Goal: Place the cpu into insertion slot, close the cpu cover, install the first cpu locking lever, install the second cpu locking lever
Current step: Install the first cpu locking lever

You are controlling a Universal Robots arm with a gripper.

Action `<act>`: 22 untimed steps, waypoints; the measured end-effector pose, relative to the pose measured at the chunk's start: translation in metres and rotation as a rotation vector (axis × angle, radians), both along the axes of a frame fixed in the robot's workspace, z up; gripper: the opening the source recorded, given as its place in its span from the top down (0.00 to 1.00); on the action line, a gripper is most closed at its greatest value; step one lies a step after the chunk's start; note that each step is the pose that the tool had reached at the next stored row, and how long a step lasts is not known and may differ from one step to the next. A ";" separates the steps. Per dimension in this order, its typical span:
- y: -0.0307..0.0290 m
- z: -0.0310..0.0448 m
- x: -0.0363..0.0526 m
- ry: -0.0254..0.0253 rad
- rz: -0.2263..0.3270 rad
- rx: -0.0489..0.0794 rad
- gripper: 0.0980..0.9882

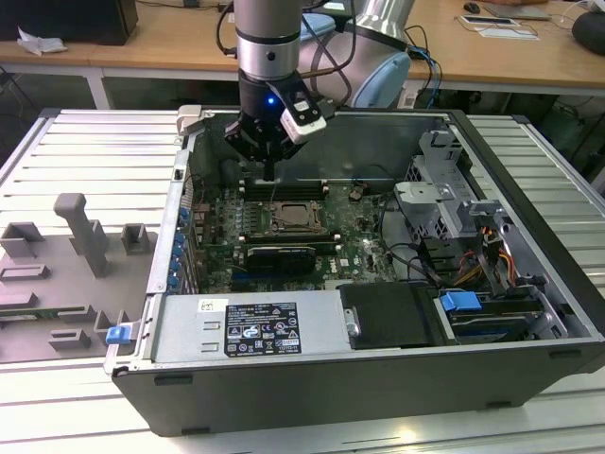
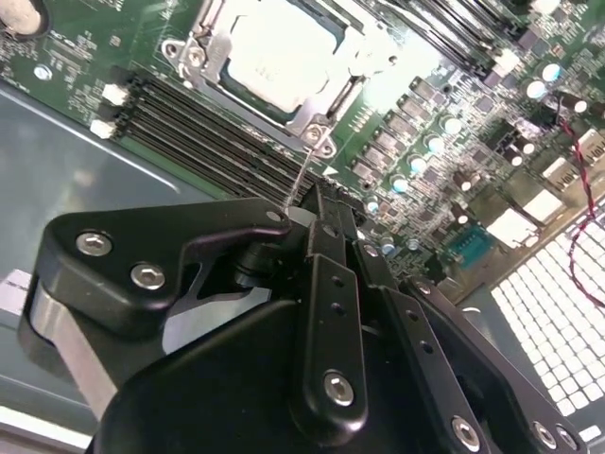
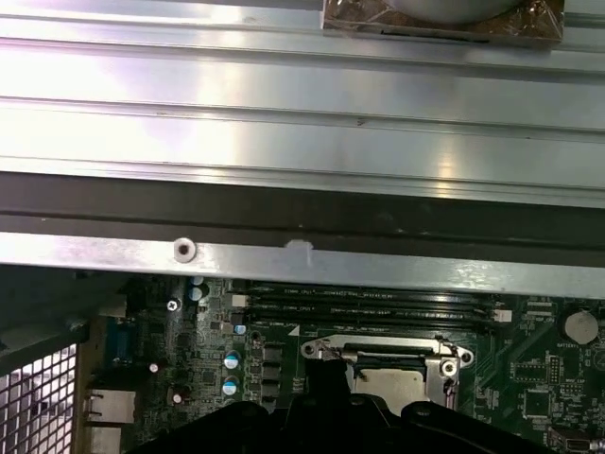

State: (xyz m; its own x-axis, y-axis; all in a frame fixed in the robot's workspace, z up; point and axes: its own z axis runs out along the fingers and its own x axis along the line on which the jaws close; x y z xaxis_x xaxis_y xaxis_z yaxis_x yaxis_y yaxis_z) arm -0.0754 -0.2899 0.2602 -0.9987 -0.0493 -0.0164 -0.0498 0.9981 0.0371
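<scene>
In the exterior view the claw point(image 1: 269, 168) hangs in the upper middle of the frame, inside the open computer case point(image 1: 284, 397) that lies on its side on the ribbed metal table point(image 1: 85, 161). It points straight down at the green board, a little up and left of the insertion slot point(image 1: 298, 216), which sits near the centre of the frame. The 2 fingers look pressed together into 1 narrow tip. I judge this is so that the tip fits in the tight place between the slot and the long black memory slots point(image 2: 189, 118) just beside it.

The cpu point(image 2: 279, 52) is in the slot: in both wrist views its pale metal top shows through the square opening. The cpu cover point(image 2: 326, 106) lies flat around it, so these 2 steps appear done.

In the second wrist view 1 thin locking lever point(image 2: 304, 168) goes slanted from the corner of the cover to the tip of the claw. It seems to stand up from the board, so I judge it is not yet hooked down. Whether the claw pinches the lever or only touches it, I cannot tell.
</scene>
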 end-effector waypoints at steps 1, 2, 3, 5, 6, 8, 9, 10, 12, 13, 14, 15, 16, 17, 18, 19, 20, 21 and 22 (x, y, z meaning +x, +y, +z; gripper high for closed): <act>0.0000 -0.0001 0.0017 0.0000 0.000 0.000 0.99; 0.0000 -0.0002 0.0045 0.0000 0.000 0.000 0.99; 0.0000 -0.0003 0.0056 0.0000 0.000 -0.001 0.99; 0.0000 -0.0005 0.0082 -0.0001 0.000 -0.001 0.99; 0.0000 -0.0008 0.0097 -0.0001 0.000 -0.002 0.99; 0.0000 -0.0011 0.0105 0.0000 0.000 -0.003 0.99; 0.0000 -0.0014 0.0106 -0.0001 0.000 -0.001 0.99; -0.0001 -0.0015 0.0106 0.0000 0.000 0.003 0.99; -0.0002 -0.0020 0.0106 0.0000 0.000 0.028 0.99; -0.0005 -0.0023 0.0106 -0.0001 0.000 0.042 0.99; -0.0007 -0.0026 0.0107 0.0000 0.000 0.047 0.99; -0.0011 -0.0035 0.0111 -0.0003 0.000 0.048 0.99; -0.0014 -0.0041 0.0117 -0.0001 0.000 0.048 0.99; -0.0015 -0.0050 0.0128 0.0000 0.000 0.048 0.99; -0.0017 -0.0070 0.0153 0.0000 0.000 0.049 0.99; -0.0021 -0.0077 0.0168 0.0002 0.000 0.053 0.99; -0.0025 -0.0082 0.0180 0.0002 0.000 0.062 0.99; -0.0029 -0.0088 0.0191 0.0001 0.000 0.071 0.99; -0.0033 -0.0099 0.0201 0.0000 -0.001 0.078 0.99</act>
